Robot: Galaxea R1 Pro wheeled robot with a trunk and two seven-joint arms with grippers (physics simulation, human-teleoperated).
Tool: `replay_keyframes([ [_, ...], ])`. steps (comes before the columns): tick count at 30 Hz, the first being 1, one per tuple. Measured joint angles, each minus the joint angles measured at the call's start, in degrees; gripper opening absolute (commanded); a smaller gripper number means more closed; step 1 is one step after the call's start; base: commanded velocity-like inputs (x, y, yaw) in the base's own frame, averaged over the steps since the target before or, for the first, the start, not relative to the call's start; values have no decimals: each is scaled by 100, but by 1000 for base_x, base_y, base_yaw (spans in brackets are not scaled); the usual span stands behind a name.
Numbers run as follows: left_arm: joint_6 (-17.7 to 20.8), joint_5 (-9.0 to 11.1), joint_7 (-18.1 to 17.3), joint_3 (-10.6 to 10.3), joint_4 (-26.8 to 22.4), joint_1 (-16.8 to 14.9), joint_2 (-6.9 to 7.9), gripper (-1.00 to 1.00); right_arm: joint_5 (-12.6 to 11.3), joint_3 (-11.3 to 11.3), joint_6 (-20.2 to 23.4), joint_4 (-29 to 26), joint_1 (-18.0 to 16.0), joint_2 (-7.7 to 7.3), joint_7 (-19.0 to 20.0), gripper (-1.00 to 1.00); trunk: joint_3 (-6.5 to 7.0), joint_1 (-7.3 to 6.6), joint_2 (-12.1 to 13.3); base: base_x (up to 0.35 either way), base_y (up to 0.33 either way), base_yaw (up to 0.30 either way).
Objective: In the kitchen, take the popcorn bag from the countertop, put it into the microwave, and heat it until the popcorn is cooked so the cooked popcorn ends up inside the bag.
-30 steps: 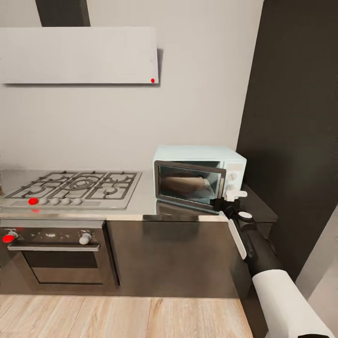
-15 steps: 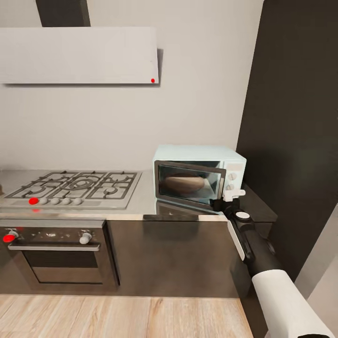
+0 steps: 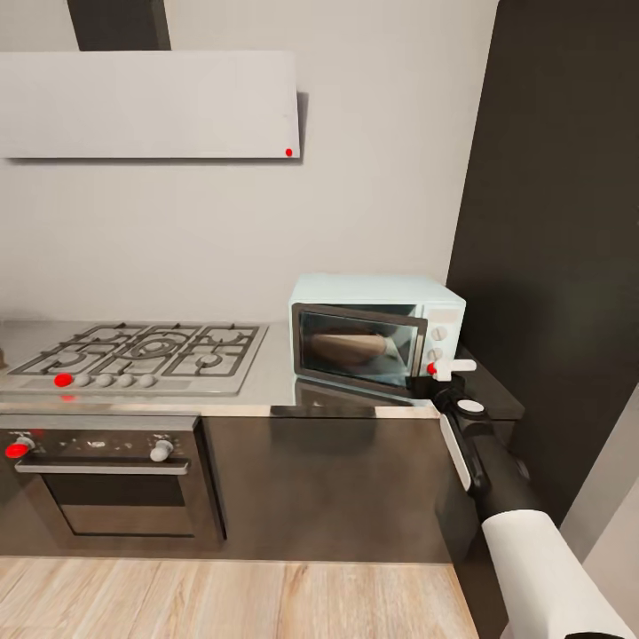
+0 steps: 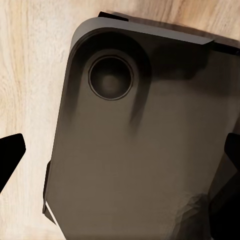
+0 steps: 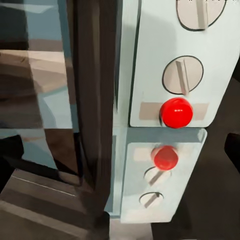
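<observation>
Kitchen countertop (image 3: pixel 266 404) with the microwave (image 3: pixel 377 333) at its right end, door almost closed on the popcorn bag (image 3: pixel 351 348).
Right gripper (image 3: pixel 444 377) sits just in front of the control panel, below the knobs (image 5: pixel 182 75) and beside the red dot (image 5: pixel 176 112); whether its fingers are spread is unclear. A dark tall cabinet (image 3: pixel 559 222) crowds the right side. Left gripper's fingers (image 4: pixel 10 157) stand apart, grasping nothing, over the robot's dark base (image 4: pixel 140 150).
</observation>
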Motion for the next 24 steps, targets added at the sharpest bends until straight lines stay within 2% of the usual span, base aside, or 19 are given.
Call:
replay_keyframes([
  [3,0,1,-1,10,0,1,0,100,8,11,245,-205,196,-7,143,100,0,0,0,0,0,0],
  [5,0,1,1,12,0,0,0,100,18,15,455,-524,467,-17,328,100,0,0,0,0,0,0],
  [8,0,1,0,13,0,0,0,100,22,21,524,-697,634,-36,439,100,0,0,0,0,0,0],
  [11,0,1,0,15,0,0,0,100,13,20,536,-715,669,-208,467,100,0,0,0,0,0,0],
  [15,0,1,-1,13,0,0,0,100,-19,-24,536,-670,677,-335,453,100,0,0,0,0,0,0],
  [17,0,2,2,13,0,0,0,100,-19,-164,514,-664,678,-422,428,100,0,0,0,0,0,0],
  [19,0,1,2,10,0,0,0,100,-16,-424,510,-663,678,-462,420,100,0,0,0,0,0,0],
  [20,0,0,0,3,-1,0,0,100,-1,-656,513,-668,678,-476,421,100,0,0,0,0,0,0],
  [22,0,7,-1,10,0,0,0,100,8,-866,522,-677,678,-486,428,100,0,0,0,0,0,0],
  [24,0,11,-3,15,-4,0,0,100,24,-924,524,-683,678,-489,426,100,0,0,0,0,0,0],
])
